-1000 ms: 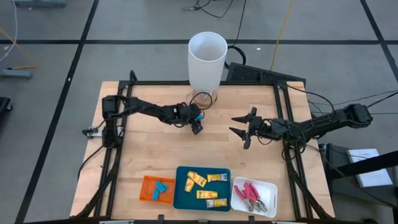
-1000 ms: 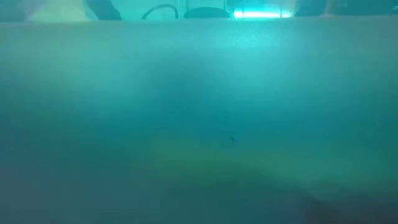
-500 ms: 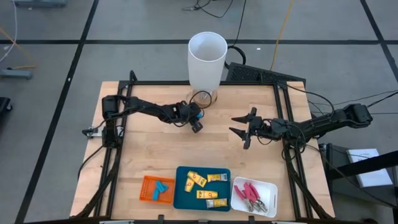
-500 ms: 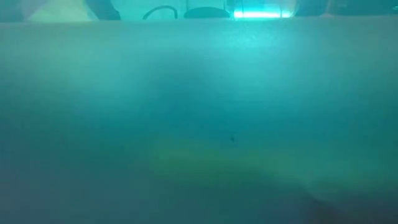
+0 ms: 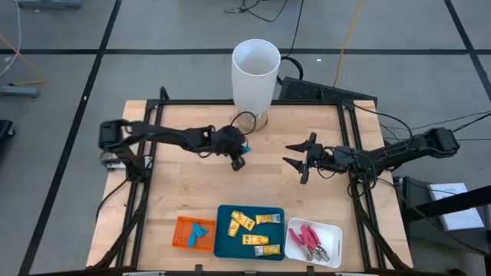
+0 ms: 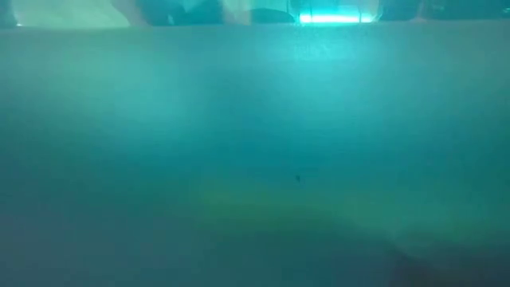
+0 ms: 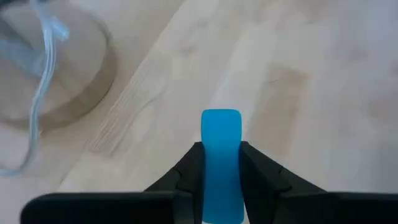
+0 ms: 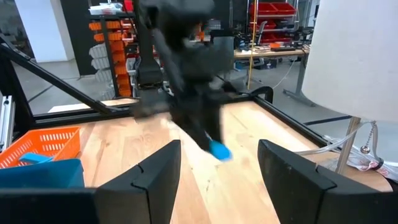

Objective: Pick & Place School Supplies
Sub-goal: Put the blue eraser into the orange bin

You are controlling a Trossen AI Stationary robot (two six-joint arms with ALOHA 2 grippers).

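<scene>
Left wrist view puts you right at the grip: the left gripper (image 7: 221, 171) is clamped on a light-blue block (image 7: 221, 158), its two dark fingers (image 7: 186, 177) pressed to the block's sides, the bare wooden table (image 7: 323, 124) below. From the high view you can place that gripper (image 5: 238, 159) over the middle of the table, a little toward the tall white cylinder (image 5: 255, 73) at the far edge, with the block (image 5: 245, 147) showing as a speck of blue at its tip.

You are in the carry step — one block lifted, not yet delivered. Along the near edge sit the orange tray (image 5: 182, 239) with other light-blue blocks (image 5: 201, 231) in it, the teal tray (image 5: 222, 245) with yellow pieces (image 5: 245, 224), and the white tray (image 5: 331, 234) with red-handled tools (image 5: 308, 238). By colour, the orange tray looks the likely home.

Your next move, then, calls for swinging the left arm toward the near-left edge, lowering over the orange tray and opening only once inside its walls — the teal tray stands just beside it.

Farther off, the right gripper (image 5: 295, 153) waits with fingers spread wide over the table's right half, holding nothing. The low view tells you nothing.
</scene>
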